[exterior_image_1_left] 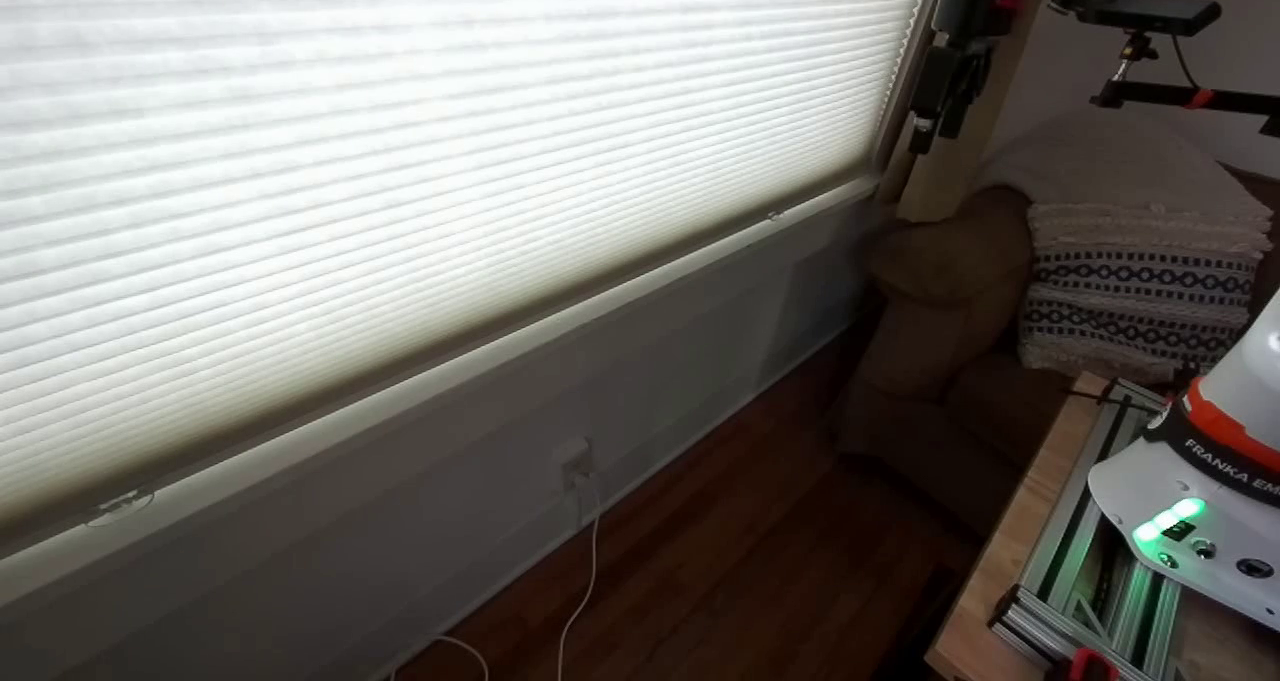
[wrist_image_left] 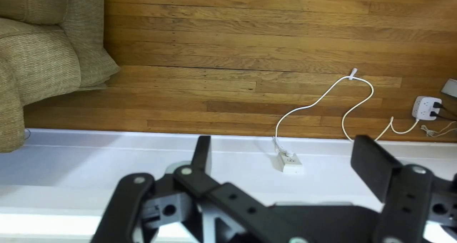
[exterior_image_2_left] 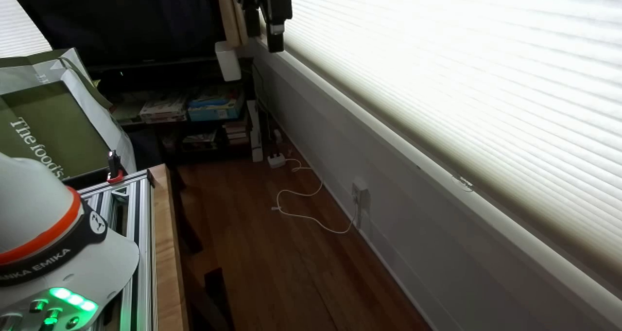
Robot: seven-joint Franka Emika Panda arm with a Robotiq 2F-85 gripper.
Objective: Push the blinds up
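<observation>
- Nearest, at 6 o'clock in the wrist view, the hand is holding its fingers well apart, with nothing clamped between them.
- In an exterior view the hand is hanging at 2 o'clock, pointing down near the blinds; whether it is touching them is not showing.
- The blinds are spanning from 8 through 12 to nearly 2 o'clock there, lowered, the rail running along the sill; dimness is hiding whether the two are touching.
- The pleats are probably behaving light and soft, creasing under a pinch; the rail is likely giving a stiffer hold, though such width is risking a tilt.
- At 3 o'clock in an exterior view, a clear tab is perhaps marking a handhold; pushing from beneath the rail near mid-span is seeming safest.
- Farther, at 4 o'clock in the wrist view, the outlet is sitting low.
</observation>
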